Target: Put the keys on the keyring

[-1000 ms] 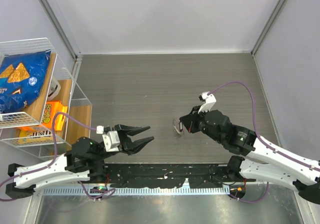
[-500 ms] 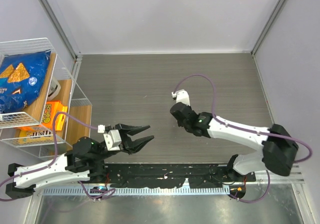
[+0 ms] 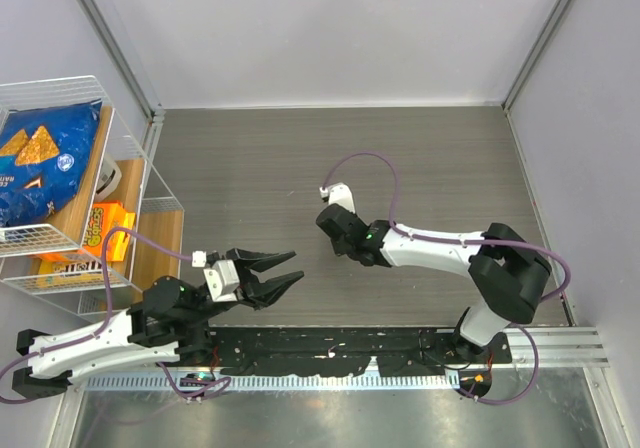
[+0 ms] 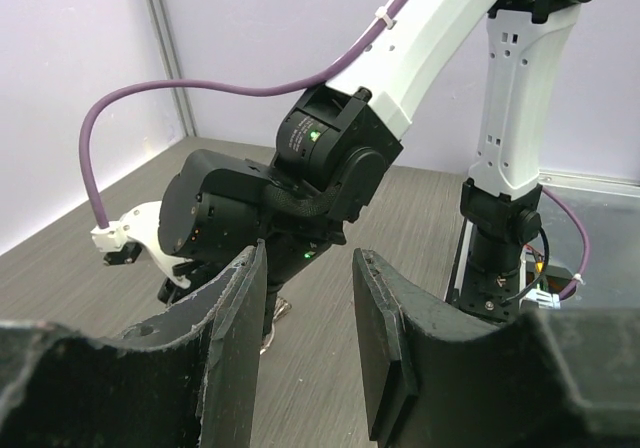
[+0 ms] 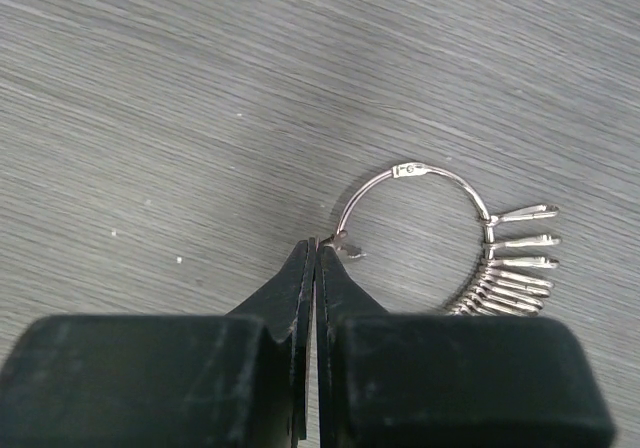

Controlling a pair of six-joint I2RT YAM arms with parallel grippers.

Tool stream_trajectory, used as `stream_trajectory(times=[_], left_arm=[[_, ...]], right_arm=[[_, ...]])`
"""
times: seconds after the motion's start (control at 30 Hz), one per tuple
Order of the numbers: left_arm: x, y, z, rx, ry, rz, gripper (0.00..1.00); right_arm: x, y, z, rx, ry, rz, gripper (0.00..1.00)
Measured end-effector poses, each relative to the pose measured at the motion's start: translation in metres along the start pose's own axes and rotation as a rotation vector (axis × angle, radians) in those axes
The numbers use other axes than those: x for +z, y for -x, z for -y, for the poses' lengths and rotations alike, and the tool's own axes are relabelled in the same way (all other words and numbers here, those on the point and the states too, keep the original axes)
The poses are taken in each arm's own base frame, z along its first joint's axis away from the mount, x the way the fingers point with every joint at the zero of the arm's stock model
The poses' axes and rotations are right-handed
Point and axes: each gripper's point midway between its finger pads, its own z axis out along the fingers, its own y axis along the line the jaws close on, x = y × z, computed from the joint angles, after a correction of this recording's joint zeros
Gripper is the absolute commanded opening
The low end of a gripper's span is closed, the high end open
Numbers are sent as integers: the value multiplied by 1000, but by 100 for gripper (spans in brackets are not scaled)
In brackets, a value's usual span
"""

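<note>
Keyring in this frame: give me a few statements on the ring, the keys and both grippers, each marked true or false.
1. The right gripper is shut, with its tips at the end of the thin round silver wire keyring. True.
2. The small flat silvery metal keys lie scattered, none on the ring. False: they sit bunched together on one side of the ring.
3. The left gripper is clamped on a key. False: it is open, holds nothing, and is apart from the ring.
4. A white wire rack holding a blue chip bag stands at the left of the top view. True.
</note>
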Motion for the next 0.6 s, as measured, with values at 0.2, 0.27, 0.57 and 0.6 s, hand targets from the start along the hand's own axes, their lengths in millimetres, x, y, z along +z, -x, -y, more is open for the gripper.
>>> stream_trajectory(times=[0.2, 0.27, 0.57, 0.6], left_arm=[[0, -3, 0, -8, 4, -8, 45], [-1, -3, 0, -11, 4, -9, 45], [-1, -5, 0, -11, 2, -18, 45], [-1, -5, 0, -11, 2, -18, 45]], right_arm=[[1, -8, -24, -3, 55, -19, 39], [-2, -12, -33, -10, 77, -26, 45], [-23, -22, -29, 13, 109, -23, 58], [-28, -21, -26, 20, 110, -16, 58]])
